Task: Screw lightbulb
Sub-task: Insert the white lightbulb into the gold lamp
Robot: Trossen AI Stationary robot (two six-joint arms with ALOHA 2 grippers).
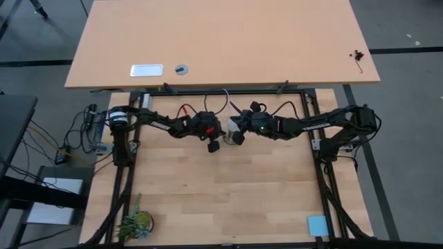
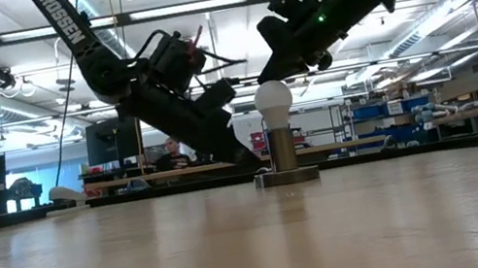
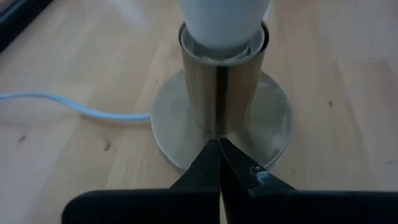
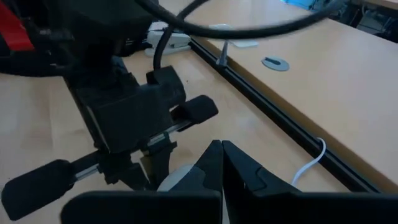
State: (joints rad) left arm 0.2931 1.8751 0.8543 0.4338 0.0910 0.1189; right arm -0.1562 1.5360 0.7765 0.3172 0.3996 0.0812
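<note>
Lightbulb (image 2: 274, 100) seated upright in the metal socket (image 2: 283, 151) at table (image 1: 228, 200) centre-far. Left gripper (image 3: 218, 163), jaws together, presses the socket base; right gripper (image 4: 222, 163), jaws together, hovers above. Glass probably light, smooth, fragile: grasp gently around its widest part.

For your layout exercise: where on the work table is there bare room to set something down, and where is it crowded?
Free: the wide wood between the plant and the blue card, below the arms. Crowded: the far middle, where the left gripper and right gripper meet around the lightbulb in its socket.
</note>
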